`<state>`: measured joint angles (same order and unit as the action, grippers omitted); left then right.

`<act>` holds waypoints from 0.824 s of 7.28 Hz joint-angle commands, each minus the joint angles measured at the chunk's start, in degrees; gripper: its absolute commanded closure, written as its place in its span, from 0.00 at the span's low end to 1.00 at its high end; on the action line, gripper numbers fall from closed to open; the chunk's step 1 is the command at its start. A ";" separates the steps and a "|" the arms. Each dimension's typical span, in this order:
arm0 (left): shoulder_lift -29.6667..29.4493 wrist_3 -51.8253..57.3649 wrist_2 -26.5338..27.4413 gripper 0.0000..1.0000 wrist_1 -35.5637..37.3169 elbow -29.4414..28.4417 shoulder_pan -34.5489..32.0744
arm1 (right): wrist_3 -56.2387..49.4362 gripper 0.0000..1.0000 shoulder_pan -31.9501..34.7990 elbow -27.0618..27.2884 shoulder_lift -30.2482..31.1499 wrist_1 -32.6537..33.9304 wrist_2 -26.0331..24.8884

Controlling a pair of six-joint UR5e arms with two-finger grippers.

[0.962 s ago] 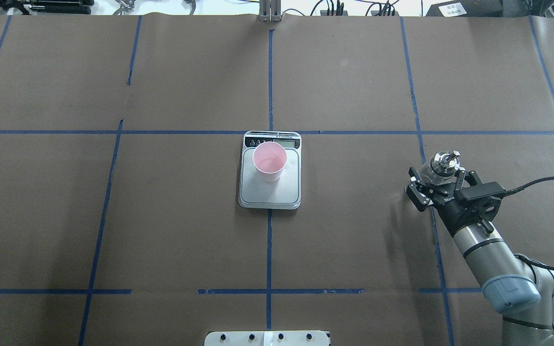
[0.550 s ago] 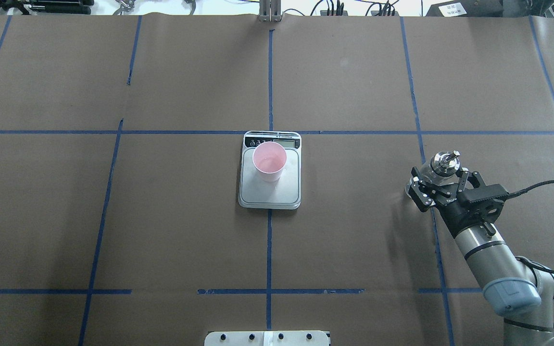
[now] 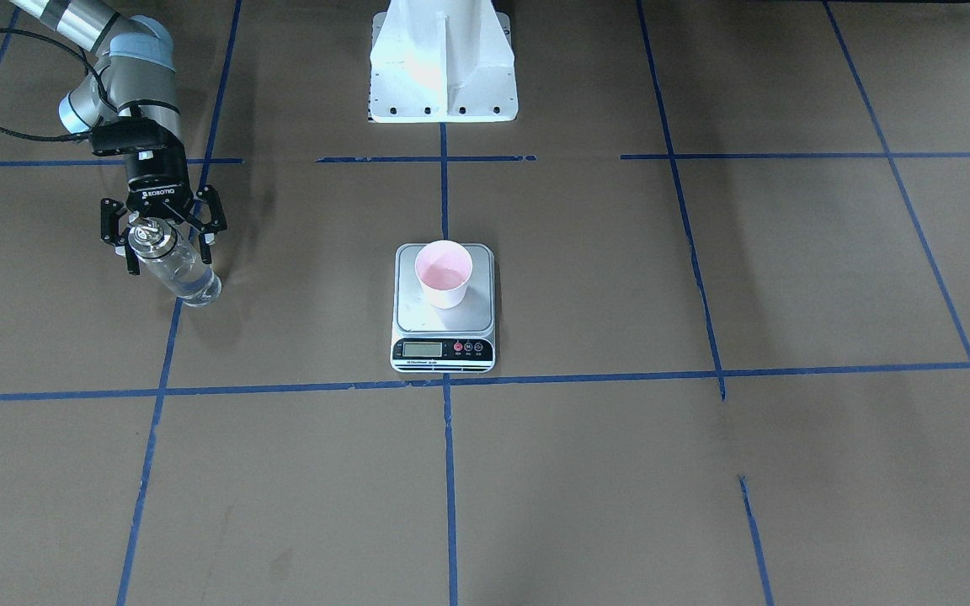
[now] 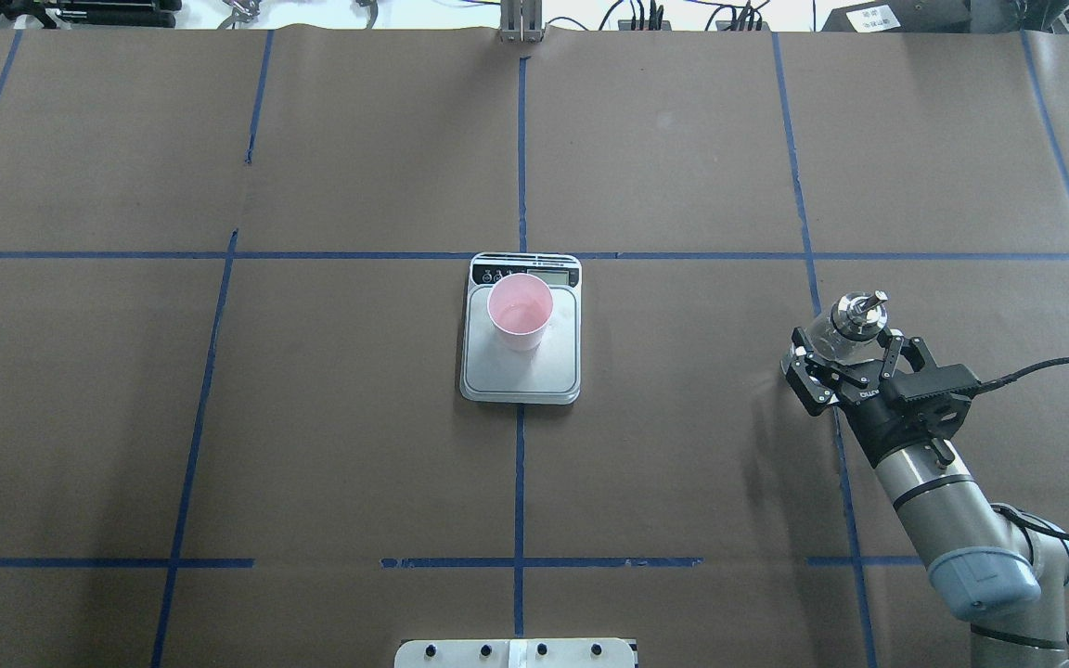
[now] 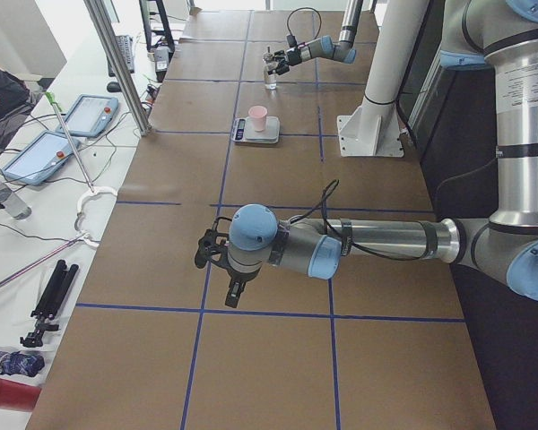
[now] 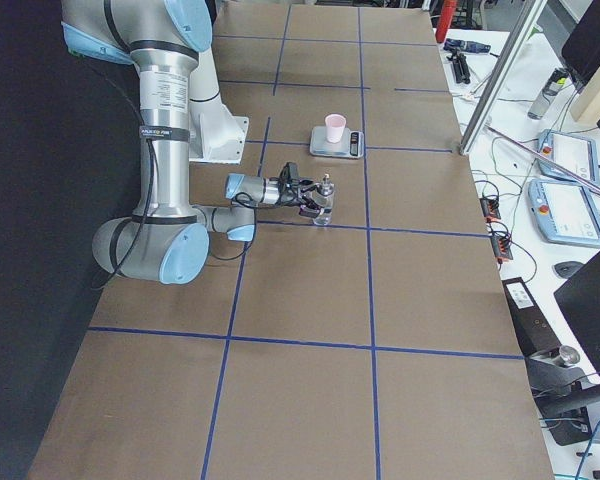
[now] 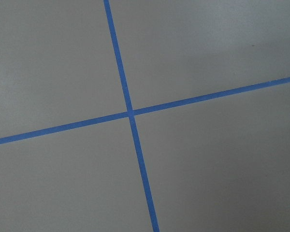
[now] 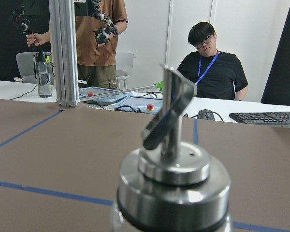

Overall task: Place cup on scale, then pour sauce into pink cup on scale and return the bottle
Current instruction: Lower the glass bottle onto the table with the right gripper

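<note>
**Right jaws spread wide about the standing bottle**

We see the right gripper (image 4: pixel 847 357) low over the worktop (image 4: pixel 683 464), right of its middle and about midway between the robot's edge and the far edge. Its jaws are spread wide. The two black fingers (image 4: pixel 808 371) flank the bottle (image 3: pixel 186 282) on either side, and we see a gap at each finger, so nothing is pinched. The bottle stands upright on the brown paper between the fingertips, beside a blue tape line (image 4: pixel 836 436). Its silver pour-spout cap (image 8: pixel 170 159) fills the lower middle of the right wrist view. The glass is clear, and we cannot tell the level of the sauce inside it.

The scale (image 4: pixel 521 376) lies at the middle of the worktop, well apart from the bottle, with its display strip toward the far edge. The cup (image 4: pixel 520 314) stands upright on its platform, nearer the display end.

The left gripper (image 5: pixel 211 253) hangs over a crossing of tape lines toward the worktop's left end. We cannot tell how its jaws stand.
</note>
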<state>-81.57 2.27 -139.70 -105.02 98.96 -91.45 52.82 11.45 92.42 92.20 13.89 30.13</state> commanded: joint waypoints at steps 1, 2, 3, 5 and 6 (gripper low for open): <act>0.00 -0.07 0.04 0.00 0.00 0.00 -0.04 | 0.00 0.00 -1.68 0.13 0.09 0.00 -2.08; 0.00 -0.07 -0.05 0.00 0.00 0.00 -0.04 | 0.00 0.00 -2.47 0.22 0.26 0.00 -3.22; 0.00 -0.07 0.04 0.00 0.00 0.00 0.05 | 0.00 0.00 -3.00 0.30 0.35 0.00 -3.58; 0.00 0.02 -0.05 0.00 -0.09 0.09 -0.04 | -0.26 0.00 -5.02 0.48 2.62 -4.45 -5.50; 0.00 0.02 -0.05 0.00 -0.18 0.09 -0.04 | -0.96 0.00 -6.34 0.48 3.25 -5.61 -6.91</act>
<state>-81.56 2.27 -139.74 -105.11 99.02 -91.48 52.50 6.71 92.86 94.32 10.48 24.85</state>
